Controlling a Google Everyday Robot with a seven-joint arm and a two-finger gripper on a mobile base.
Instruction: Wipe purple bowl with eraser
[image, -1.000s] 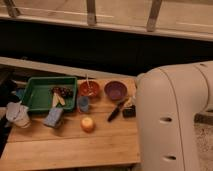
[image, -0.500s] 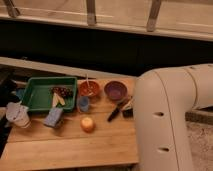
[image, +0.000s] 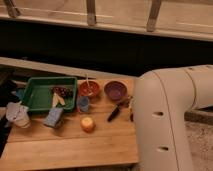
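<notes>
A wooden table (image: 65, 150) below a dark windowed wall, with the robot's white arm (image: 165, 120) filling the right foreground: you have no sight of the gripper, which lies somewhere behind or below that arm casing, so you cannot tell whether it is released, clenched or grasping anything. The purple bowl (image: 115, 91) stands upright and empty near the far edge of the table, just right of the orange-red bowl (image: 89, 89) and just left of the arm's edge. What looks to be the eraser (image: 130, 105), a small dark block, lies near the bowl on its near right, partly cut off by the arm; its long axis cannot be read. A slim black stick-like tool (image: 114, 113) lies just left of it, running diagonally toward you. The coming move likely turns on this: the eraser sits between the arm and the bowl, bowl just beyond, though whether your gripper is already down at the eraser, closing on it, cannot be told.
</notes>
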